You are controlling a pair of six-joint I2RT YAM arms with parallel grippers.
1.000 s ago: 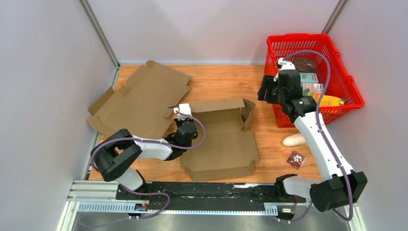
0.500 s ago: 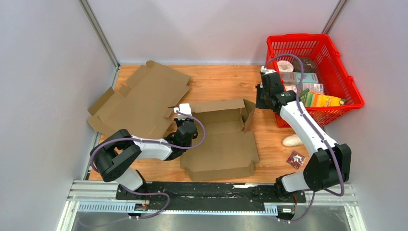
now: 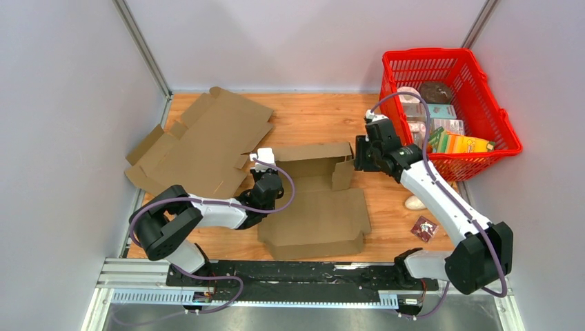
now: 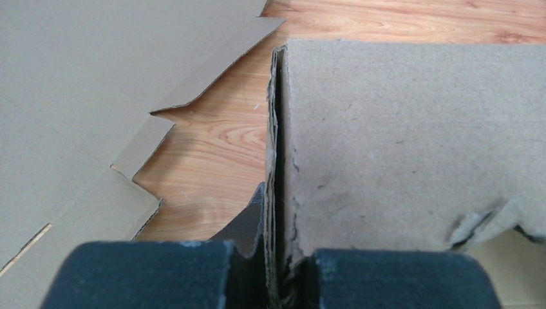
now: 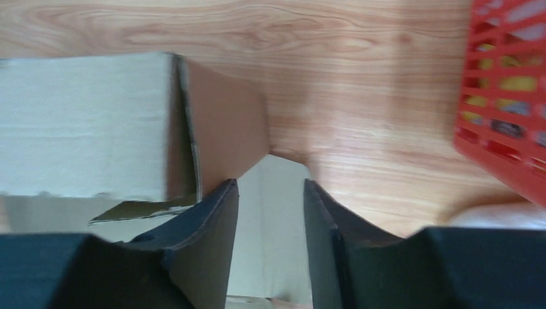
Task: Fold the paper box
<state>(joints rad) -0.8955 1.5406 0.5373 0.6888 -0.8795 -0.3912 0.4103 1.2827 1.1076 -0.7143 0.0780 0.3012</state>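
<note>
Matt, rough cardboard box (image 3: 314, 214) on smooth wood-grain table (image 3: 310, 117).

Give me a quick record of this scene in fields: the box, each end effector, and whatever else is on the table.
paper box: partly folded, far wall raised, lying on the table
left end effector: shut on the paper box's left wall
right end effector: open, at the paper box's far right corner
flat cardboard sheet: unfolded, far left
red basket: far right, packaged items inside
small packet: on the table, near right
</note>
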